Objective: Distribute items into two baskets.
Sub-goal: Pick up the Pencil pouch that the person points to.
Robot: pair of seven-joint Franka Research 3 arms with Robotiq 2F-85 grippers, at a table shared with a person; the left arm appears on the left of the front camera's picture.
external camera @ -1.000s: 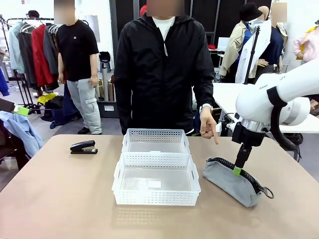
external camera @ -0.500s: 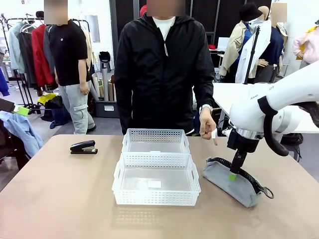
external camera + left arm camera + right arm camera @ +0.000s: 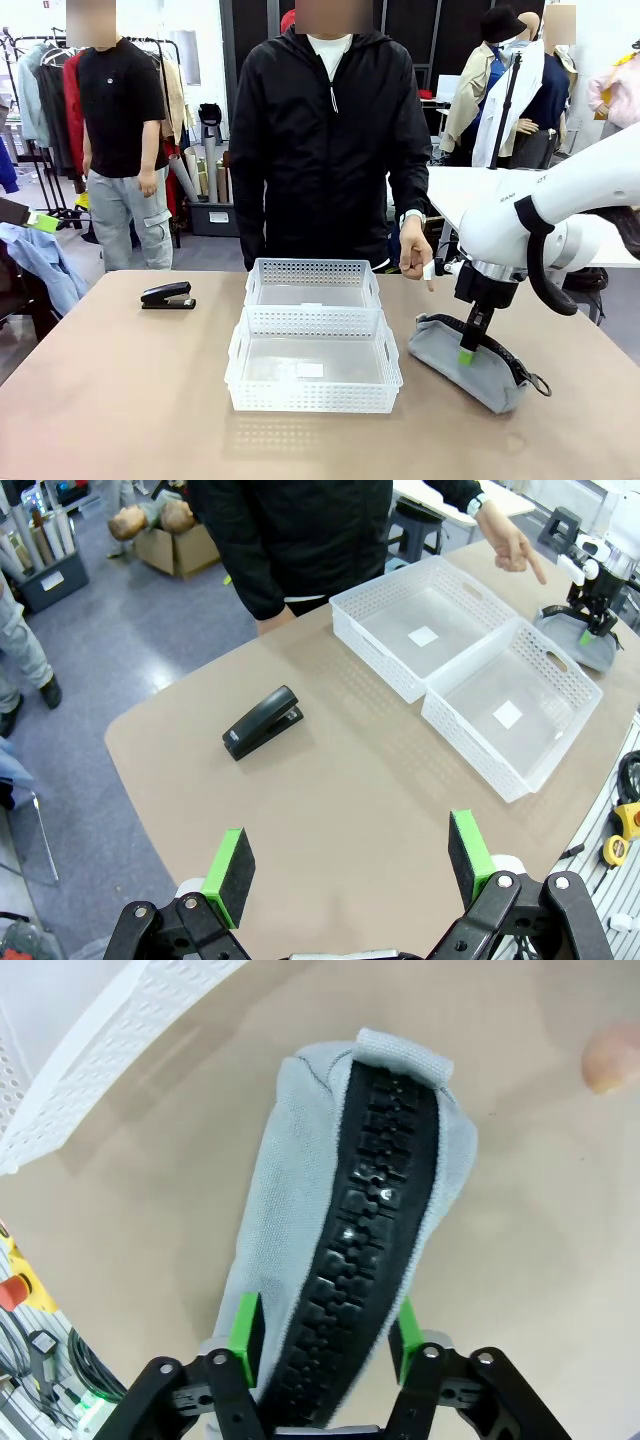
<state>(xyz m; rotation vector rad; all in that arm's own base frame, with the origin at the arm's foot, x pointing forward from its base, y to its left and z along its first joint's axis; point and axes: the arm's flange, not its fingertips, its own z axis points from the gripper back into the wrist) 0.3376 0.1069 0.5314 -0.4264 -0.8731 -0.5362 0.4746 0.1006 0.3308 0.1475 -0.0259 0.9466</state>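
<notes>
In the front view, the right gripper (image 3: 465,352) stands down on the grey pouch (image 3: 435,350). The pouch lies on the table (image 3: 120,400) just to the right of the larger basket (image 3: 313,398). From this side the fingers overlap, so their spacing is not clear.

The right wrist view gives more. The two green pads stand one on each side of the pouch, and the black chunky zipper (image 3: 375,1210) runs between them along the top. The pads are against the fabric or very near it; whether they press it I cannot tell.

The left wrist view shows the left gripper (image 3: 348,865) high above the table, fingers wide apart and holding nothing. Below it the black stapler (image 3: 262,723) lies on the left part of the table, well apart from the smaller basket (image 3: 420,630). The two baskets touch each other. The person's hand (image 3: 415,262) points down near the pouch.
</notes>
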